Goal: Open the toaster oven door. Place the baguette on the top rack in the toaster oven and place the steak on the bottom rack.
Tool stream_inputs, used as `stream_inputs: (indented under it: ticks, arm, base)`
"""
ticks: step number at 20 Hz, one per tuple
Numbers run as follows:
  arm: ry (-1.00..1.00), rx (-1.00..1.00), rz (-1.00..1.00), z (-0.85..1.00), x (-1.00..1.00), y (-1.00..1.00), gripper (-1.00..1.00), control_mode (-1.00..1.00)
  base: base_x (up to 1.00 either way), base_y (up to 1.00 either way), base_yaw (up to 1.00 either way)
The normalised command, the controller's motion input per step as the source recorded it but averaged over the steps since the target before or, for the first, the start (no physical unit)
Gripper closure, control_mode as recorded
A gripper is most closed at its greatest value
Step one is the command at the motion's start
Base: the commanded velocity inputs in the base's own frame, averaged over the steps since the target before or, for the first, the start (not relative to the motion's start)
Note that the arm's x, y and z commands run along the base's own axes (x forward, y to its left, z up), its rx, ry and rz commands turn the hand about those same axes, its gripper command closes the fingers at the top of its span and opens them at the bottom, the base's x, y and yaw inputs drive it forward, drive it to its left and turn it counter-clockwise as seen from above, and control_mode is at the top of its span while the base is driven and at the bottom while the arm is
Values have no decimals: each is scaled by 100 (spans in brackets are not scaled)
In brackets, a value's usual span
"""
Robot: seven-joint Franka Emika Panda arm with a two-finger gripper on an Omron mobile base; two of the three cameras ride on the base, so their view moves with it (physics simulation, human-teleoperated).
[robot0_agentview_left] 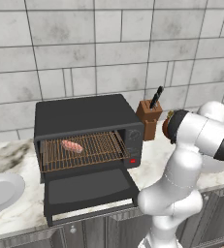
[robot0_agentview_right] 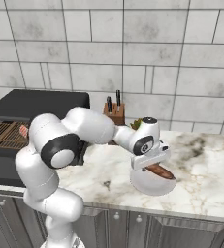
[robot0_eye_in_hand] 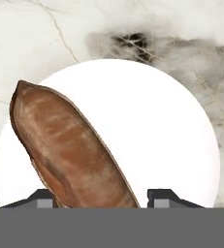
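Baguette (robot0_eye_in_hand: 70, 145) lies on the white plate (robot0_eye_in_hand: 171, 126) at the bench's right, my end effector (robot0_agentview_right: 154, 167) clenched across its near end. I judge that an off-centre hold may let it pivot or slip during the carry to the oven (robot0_agentview_left: 87, 133), where the steak (robot0_agentview_left: 72, 145) already sits.

Grey tiled wall (robot0_agentview_left: 84, 43); marble counter (robot0_agentview_right: 200, 179); grey cabinets (robot0_agentview_right: 147, 230)

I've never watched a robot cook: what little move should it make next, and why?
Probably lift straight up. The gripper sits astride the baguette on its white plate, seemingly gripping it. The toaster oven door hangs open and the steak already lies on a rack, so the loaf goes in next.
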Motion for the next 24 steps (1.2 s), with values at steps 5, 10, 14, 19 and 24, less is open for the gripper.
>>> stream_inputs:
  ticks: [5, 10, 14, 19, 24]
  arm:
    - [6, 0, 1, 46, -31, 34, 100, -100]
    - [9, 0, 6, 46, -25, 39, 100, -100]
    - [14, 1, 5, 40, -23, 37, 100, -100]
    - [12, 7, 1, 33, -29, 35, 100, -100]
    - [10, 9, 0, 40, -12, 41, 100, -100]
  base:
    - [0, 0, 0]
    - [0, 0, 0]
    - [0, 0, 0]
    - [0, 0, 0]
    - [0, 0, 0]
